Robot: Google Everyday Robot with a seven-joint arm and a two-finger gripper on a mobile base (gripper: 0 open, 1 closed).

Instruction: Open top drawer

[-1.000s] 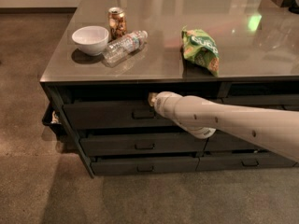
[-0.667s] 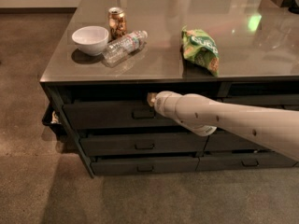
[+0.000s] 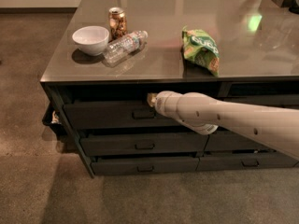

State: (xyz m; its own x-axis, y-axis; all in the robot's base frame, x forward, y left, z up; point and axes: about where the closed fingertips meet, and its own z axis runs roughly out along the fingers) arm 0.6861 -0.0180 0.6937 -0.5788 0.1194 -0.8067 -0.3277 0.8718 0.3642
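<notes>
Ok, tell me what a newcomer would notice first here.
The pale robot arm reaches in from the right across the drawer fronts, its gripper at the upper edge of the top drawer, just above its handle. On the grey tabletop a white bowl, a can and a toppled bottle cluster at left, a green snack bag further right.

No legible text is recorded; markings on the green snack bag [image 3: 201, 48] and the can [image 3: 117, 22] are unreadable. The gripper [image 3: 151, 99] is positioned at the upper edge of the top drawer [image 3: 103, 115].
</notes>
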